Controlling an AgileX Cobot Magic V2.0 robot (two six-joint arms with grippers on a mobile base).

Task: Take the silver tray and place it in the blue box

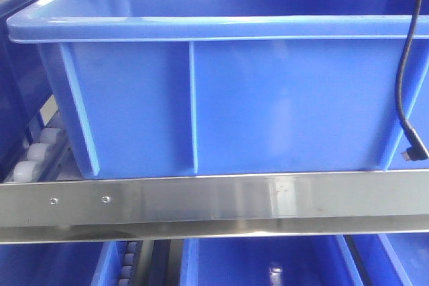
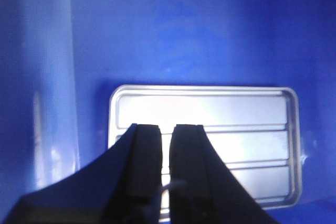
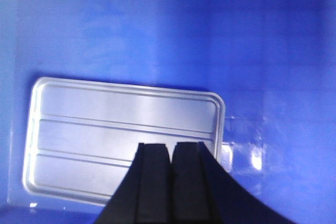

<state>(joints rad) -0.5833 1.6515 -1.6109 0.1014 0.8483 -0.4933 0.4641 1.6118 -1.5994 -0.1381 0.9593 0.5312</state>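
Left wrist-mounted view looks down into the blue box (image 2: 173,30), where the silver tray (image 2: 252,119) lies flat on the box floor, its two long ridges running across it. The left gripper (image 2: 167,135) hangs above the tray's near half, its dark fingers (image 2: 144,150) almost together with a thin gap and nothing between them. The right gripper (image 3: 170,153) hangs over the tray's near right part, fingers likewise nearly closed and empty. In front of the box runs a steel frame bar (image 1: 214,199); a black cable (image 1: 402,92) hangs at the box's right.

Silver tray (image 2: 205,129) flat inside blue box (image 2: 173,30)
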